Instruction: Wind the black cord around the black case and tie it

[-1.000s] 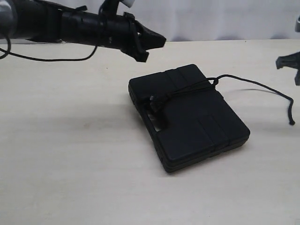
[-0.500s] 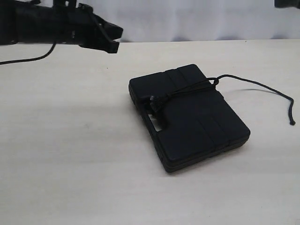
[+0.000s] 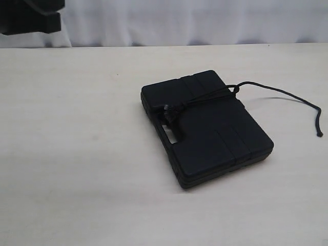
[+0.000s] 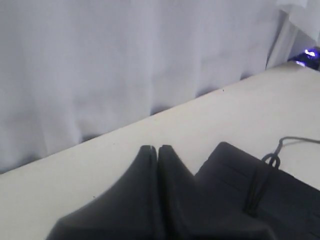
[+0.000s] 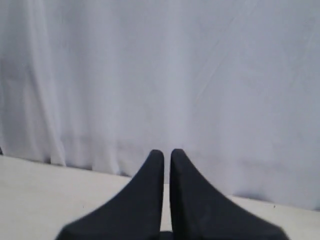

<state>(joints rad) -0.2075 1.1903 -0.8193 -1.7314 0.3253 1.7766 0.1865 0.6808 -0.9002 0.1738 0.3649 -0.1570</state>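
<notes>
The black case (image 3: 205,125) lies flat in the middle of the table, its handle slot toward the near left. The black cord (image 3: 207,96) runs across its top, from a knotted lump (image 3: 169,114) by the slot to a small loop (image 3: 234,88) at the far edge. A free tail (image 3: 297,97) trails off to the right on the table. My left gripper (image 4: 157,148) is shut with nothing in it, raised well back from the case (image 4: 285,200) and the cord (image 4: 257,182). My right gripper (image 5: 166,152) is shut and empty, facing the curtain.
A white curtain (image 3: 195,20) hangs along the table's far edge. Part of the left arm (image 3: 31,15) shows dark at the top left corner of the exterior view. The pale table (image 3: 77,154) spreads around the case.
The left arm has pulled back up and to the left, nearly out of the exterior view. The right gripper has left that view. Case and cord have not moved.
</notes>
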